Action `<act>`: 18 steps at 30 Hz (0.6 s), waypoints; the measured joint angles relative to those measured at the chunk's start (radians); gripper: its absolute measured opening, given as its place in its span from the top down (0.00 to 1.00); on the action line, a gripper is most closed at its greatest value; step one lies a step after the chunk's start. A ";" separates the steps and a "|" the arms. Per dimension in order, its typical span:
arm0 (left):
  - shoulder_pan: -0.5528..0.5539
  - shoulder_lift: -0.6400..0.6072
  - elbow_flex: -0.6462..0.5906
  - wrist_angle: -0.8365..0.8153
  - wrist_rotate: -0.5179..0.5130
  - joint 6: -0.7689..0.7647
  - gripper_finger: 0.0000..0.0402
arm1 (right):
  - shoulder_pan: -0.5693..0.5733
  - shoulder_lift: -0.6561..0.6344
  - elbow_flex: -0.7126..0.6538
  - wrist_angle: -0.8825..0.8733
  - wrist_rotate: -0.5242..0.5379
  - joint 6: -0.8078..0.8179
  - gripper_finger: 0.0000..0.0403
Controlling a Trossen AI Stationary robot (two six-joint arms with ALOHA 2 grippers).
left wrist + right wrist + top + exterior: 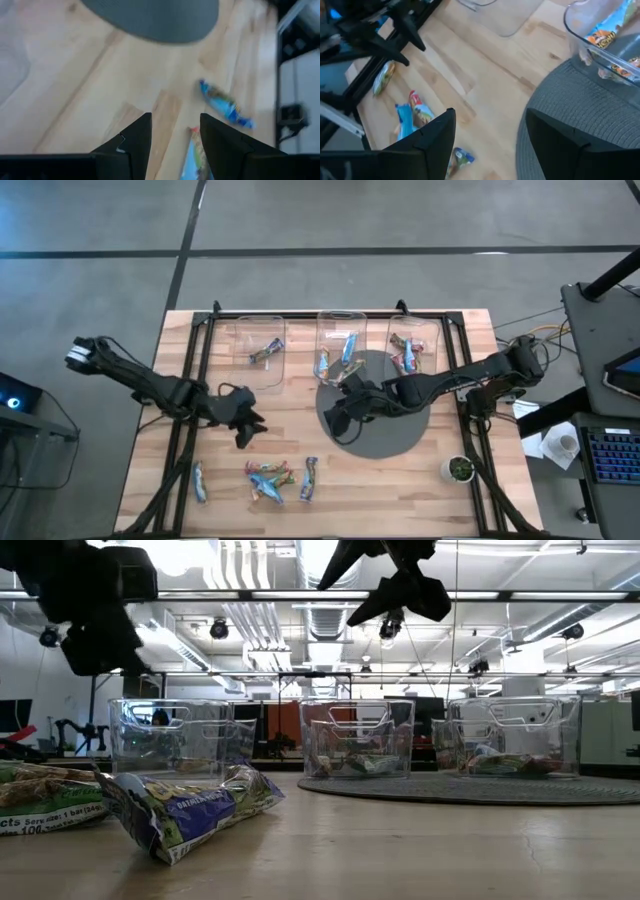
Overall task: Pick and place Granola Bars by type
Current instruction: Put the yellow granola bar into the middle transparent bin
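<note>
**High view: both arms empty over the counter, loose bars waiting at the near edge**

High view, biggest thing first: the wooden counter (290,420) carries everything, with a round grey mat (400,435) right of centre. Along the far side stand three clear bins in a row, the left bin (262,350), the middle bin (343,348) and the right bin (417,345). Each already holds one or more wrapped bars, so they appear to serve as the sorting places, one per type.

The left arm reaches in from the left, and the left gripper (246,428) hangs above bare wood left of the mat. Its fingers (134,142) stand apart with nothing between them. The right arm comes in from the right, and the right gripper (338,418) sits over the left rim of the mat, just near of the middle bin. Its fingers (432,137) are also spread and hold nothing.

The unsorted Granola Bars (270,477) lie in a small cluster at the near edge. A blue bar (309,478) lies just right of them, and a lone bar (199,480) lies well off to the left. The cluster lies near of the left fingers and slightly right, not touching them. From the right fingers it is farther, near and to the left. By my reckoning the left gripper is better placed for the next pick.
</note>
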State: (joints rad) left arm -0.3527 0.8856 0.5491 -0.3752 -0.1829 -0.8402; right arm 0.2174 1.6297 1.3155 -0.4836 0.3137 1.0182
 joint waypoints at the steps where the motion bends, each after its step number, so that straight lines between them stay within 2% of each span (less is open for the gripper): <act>1: -0.010 0.018 0.000 -0.001 0.000 0.001 0.63 | 0.001 -0.002 0.000 -0.001 -0.001 -0.012 0.43; 11: -0.059 0.202 0.000 0.027 0.008 -0.077 0.63 | 0.001 -0.055 -0.001 -0.019 -0.012 -0.135 0.43; 18: -0.126 0.249 0.000 0.077 0.012 -0.190 0.63 | 0.001 -0.070 -0.003 -0.113 -0.016 -0.157 0.43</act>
State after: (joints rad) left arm -0.4788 1.1343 0.5491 -0.2985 -0.1711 -1.0298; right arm 0.2184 1.5593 1.3129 -0.5963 0.2981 0.8612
